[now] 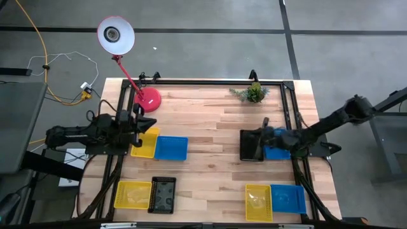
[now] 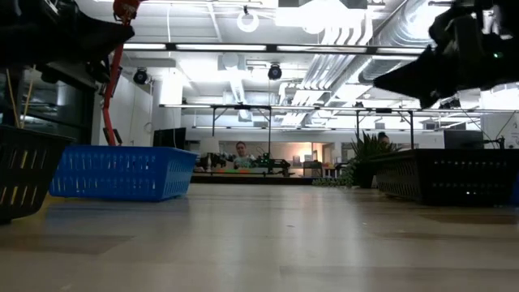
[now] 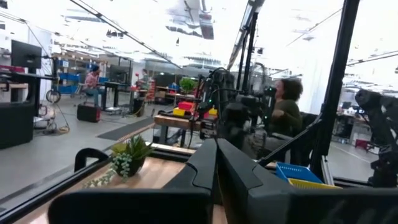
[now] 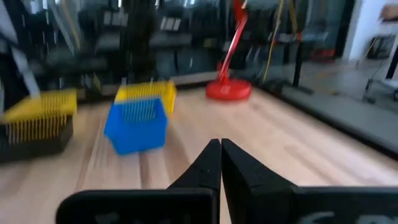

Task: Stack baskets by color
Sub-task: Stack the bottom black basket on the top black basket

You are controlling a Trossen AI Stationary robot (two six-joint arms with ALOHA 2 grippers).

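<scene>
Baskets lie scattered: your left gripper (image 1: 141,125), fingers pinched together and empty, hangs with the yellow basket (image 1: 146,142) at its six o'clock, blue basket (image 1: 171,148) touching beyond; right gripper (image 1: 259,135) likewise closed, over the black basket (image 1: 250,145)

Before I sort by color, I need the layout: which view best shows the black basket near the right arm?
The high view: the black basket shows from above, partly covered by the right gripper, beside a blue basket. The low view shows only its side; neither wrist view shows it clearly.
</scene>
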